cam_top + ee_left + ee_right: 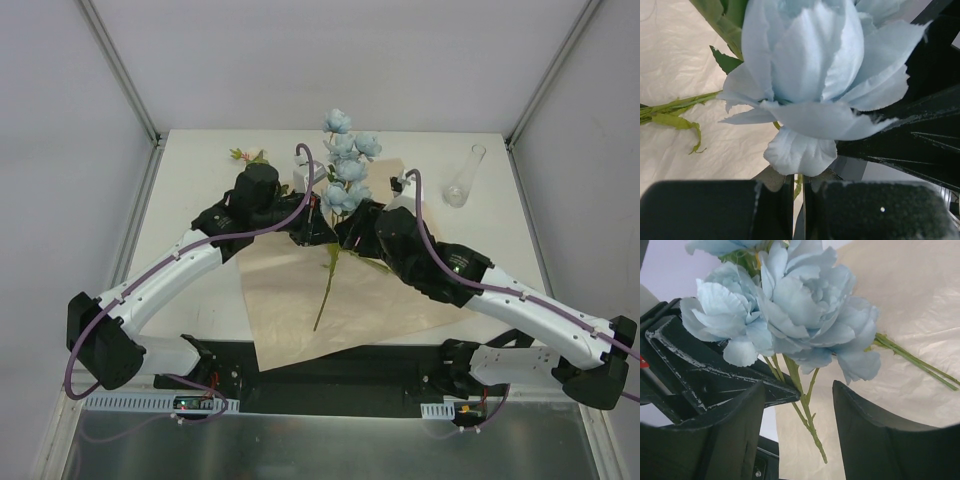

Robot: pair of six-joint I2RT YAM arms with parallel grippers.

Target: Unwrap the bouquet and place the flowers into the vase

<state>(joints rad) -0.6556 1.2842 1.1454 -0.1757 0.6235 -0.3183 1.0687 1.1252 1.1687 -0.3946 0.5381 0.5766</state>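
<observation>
Blue blossom spray (345, 172) is reaching across tan paper (290, 310) at mid-table, its stem pointing toward the near edge. Left pincer (799, 192) is clamping the thin green stem just under a bloom. Right pincer (799, 390) is gaping, fingers either side of the stems, not touching them. Glass vase (463, 180) is sitting far right, well apart.

A cream table (200, 180) spreads beneath the left claw (318, 228) and the right claw (352, 232). Beyond them rises a plain pale-grey back wall (330, 60). Similar side walls (60, 150) stand outward of each claw, joined by slanting metal frame posts (120, 70). The light is soft and even.
</observation>
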